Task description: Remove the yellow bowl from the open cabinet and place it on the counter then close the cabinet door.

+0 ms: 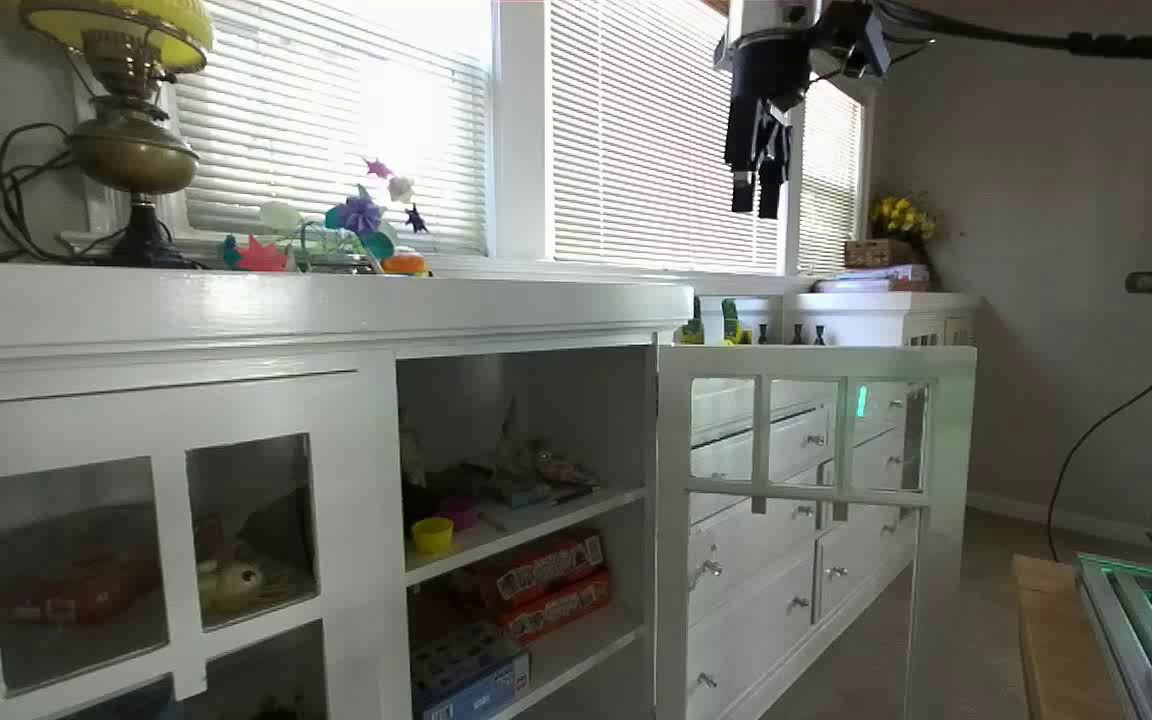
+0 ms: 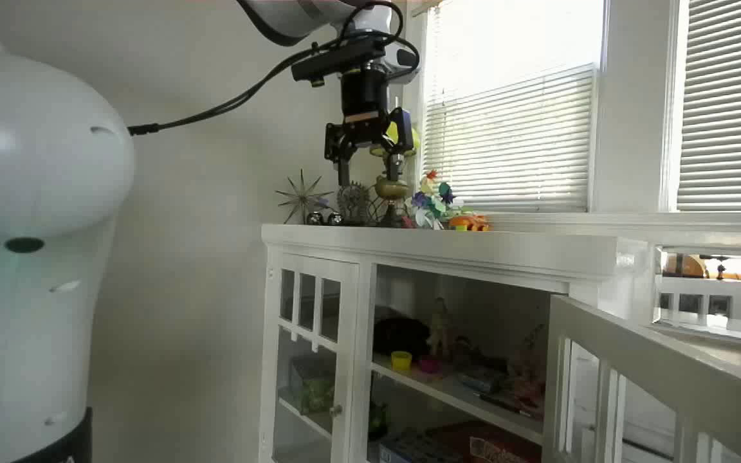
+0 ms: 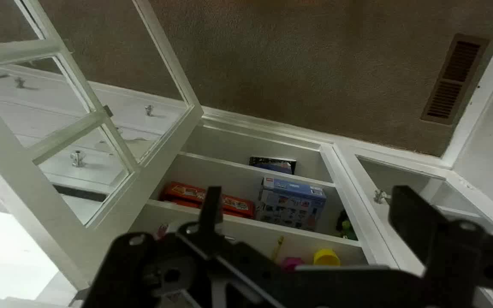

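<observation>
Approach stage, apparently: jaws apart, empty; next, down and inward to the yellow bowl (image 1: 432,536), near left inside the open cabinet (image 1: 526,537).

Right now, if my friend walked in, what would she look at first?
Probably the black gripper, hanging open higher than the counter. Next, maybe the brass lamp with its yellow shade on the counter, and the glass-paned cabinet door, standing wide open. Inside the open cabinet, the bright yellow bowl stands out on a shelf.
</observation>
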`<state>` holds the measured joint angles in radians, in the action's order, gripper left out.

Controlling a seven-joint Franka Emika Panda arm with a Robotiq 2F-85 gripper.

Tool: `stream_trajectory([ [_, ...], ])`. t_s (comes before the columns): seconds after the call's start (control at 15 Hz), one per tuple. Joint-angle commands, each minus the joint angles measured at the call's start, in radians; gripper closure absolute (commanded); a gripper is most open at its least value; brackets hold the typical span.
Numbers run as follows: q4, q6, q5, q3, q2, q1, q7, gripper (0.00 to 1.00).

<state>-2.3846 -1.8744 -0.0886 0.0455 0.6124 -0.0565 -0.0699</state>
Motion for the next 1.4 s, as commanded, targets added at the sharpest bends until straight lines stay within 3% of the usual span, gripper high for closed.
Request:
stream_trajectory([
  [0.0,0.002,0.002,-0.002,0.004,0.0,0.005,0.002,0.0],
  [0.67,0.002,0.002,-0.002,0.003,0.0,0.005,0.002,0.0],
  [0.87,-0.042,-0.09,-0.027,-0.021,-0.077,-0.013,0.073,0.0],
  [1.33,-0.104,-0.436,-0.023,-0.047,-0.32,-0.024,0.221,0.0],
])
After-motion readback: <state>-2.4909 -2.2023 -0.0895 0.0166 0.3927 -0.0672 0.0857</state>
